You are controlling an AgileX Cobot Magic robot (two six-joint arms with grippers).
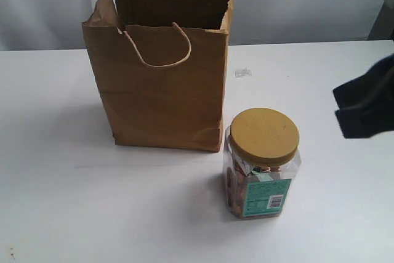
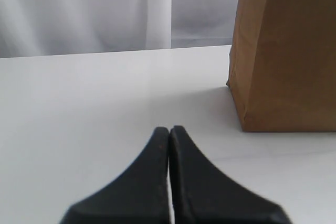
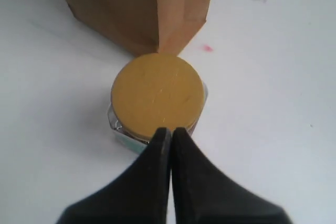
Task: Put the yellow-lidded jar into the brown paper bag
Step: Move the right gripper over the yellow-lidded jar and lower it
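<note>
I am seeing the yellow-lidded jar (image 1: pixel 261 164) standing upright on the surface (image 1: pixel 61 201), just beside a bottom corner of the brown paper bag (image 1: pixel 163 90). The 2 pincers, left (image 2: pixel 169 129) and right (image 3: pixel 171 132), are sitting clenched on nothing. I am judging the jar rigid, slick and fairly heavy, so I am favouring a grip across its faceted body under the lid.

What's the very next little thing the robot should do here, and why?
Probably open the right gripper: its jaws are shut, facing the yellow-lidded jar, which stands ungrasped on the table beside the brown paper bag.
</note>
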